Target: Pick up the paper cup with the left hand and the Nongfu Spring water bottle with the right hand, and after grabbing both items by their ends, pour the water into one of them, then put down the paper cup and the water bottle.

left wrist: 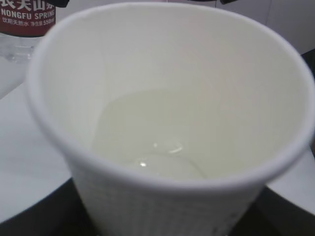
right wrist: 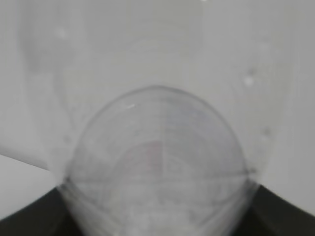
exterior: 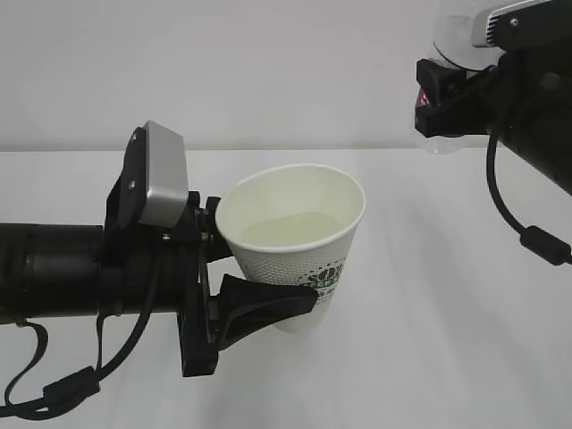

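The paper cup (exterior: 299,241) sits at frame centre, above the surface (exterior: 429,340), with the water (exterior: 290,231) in it. The Nongfu Spring water bottle (exterior: 444,80) occupies the upper right, well apart.

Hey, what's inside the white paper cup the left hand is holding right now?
The small white tapered paper cup holds a shallow pool of clear water with small glints on its surface. The cup's near wall hides the front edge of the pool in the left wrist view.
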